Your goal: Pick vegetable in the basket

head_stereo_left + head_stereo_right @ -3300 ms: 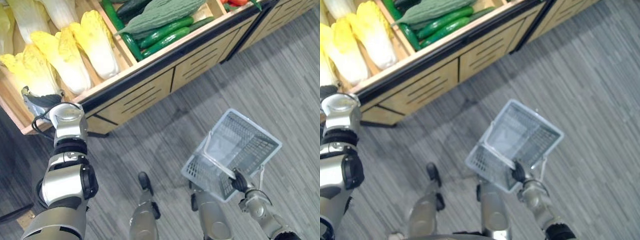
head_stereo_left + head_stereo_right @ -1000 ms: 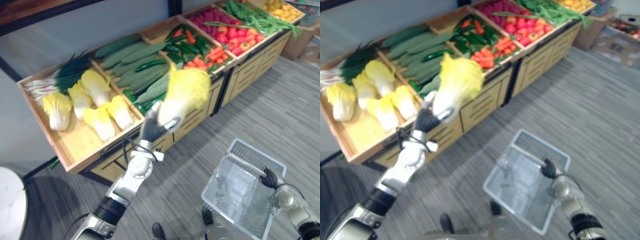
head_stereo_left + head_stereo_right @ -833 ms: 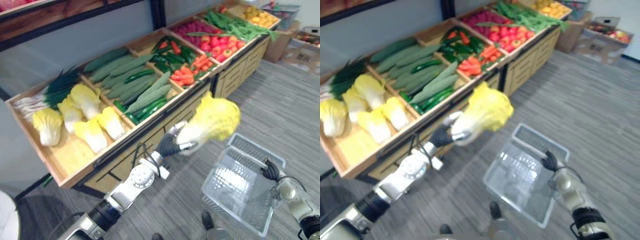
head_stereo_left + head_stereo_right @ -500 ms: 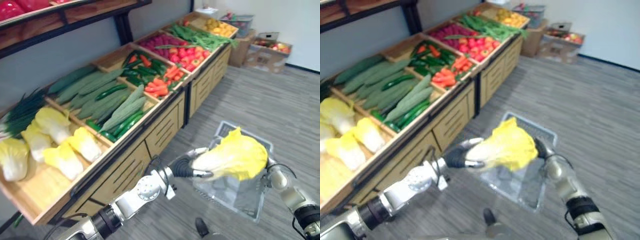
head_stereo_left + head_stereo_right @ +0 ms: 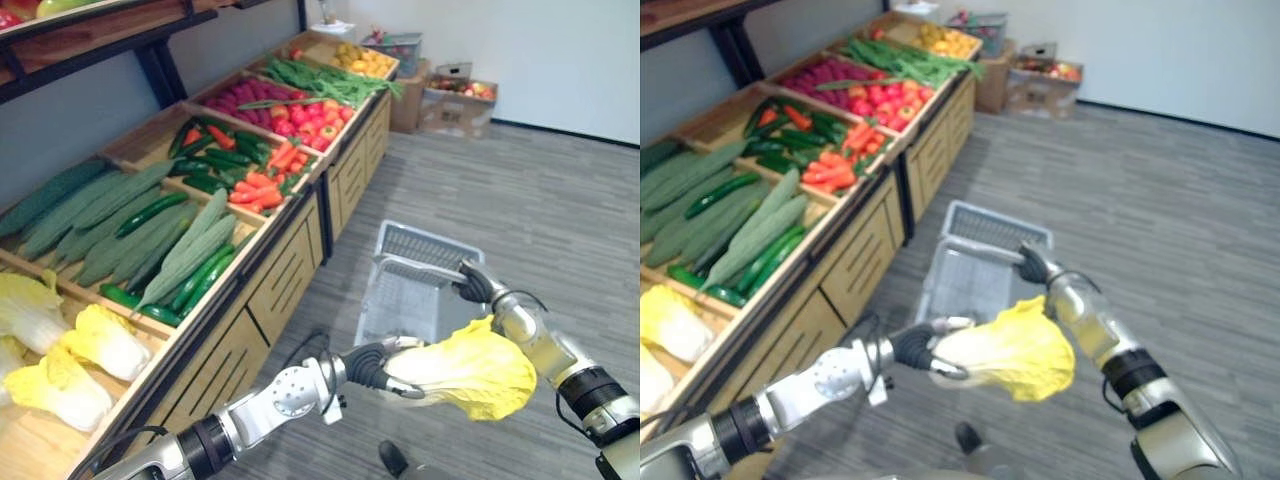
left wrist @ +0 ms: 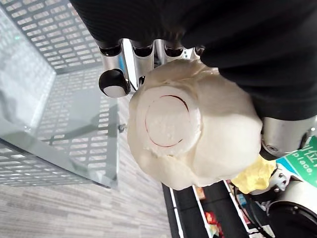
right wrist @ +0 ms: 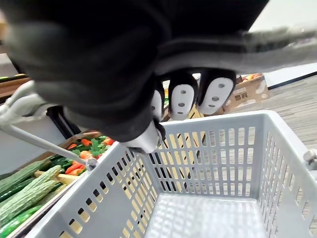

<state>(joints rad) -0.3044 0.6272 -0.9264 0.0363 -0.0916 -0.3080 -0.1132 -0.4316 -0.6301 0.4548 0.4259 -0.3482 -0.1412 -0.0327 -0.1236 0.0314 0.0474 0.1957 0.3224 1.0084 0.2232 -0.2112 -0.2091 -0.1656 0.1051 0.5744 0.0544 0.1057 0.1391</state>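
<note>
Left robot hand (image 5: 375, 365), curled round the cabbage (image 5: 475, 365), has swung it from shelf (image 5: 285, 280) to lower centre beside the basket (image 5: 420, 245) the right robot hand (image 5: 475, 285) grips; release looks next.

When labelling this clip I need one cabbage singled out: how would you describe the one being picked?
From the wooden produce stand, look to the grey basket held over the floor beside it. Near the basket, the left hand grips a napa cabbage by its white base. Unlike the cabbages lying in the stand, it is in mid-air.
</note>
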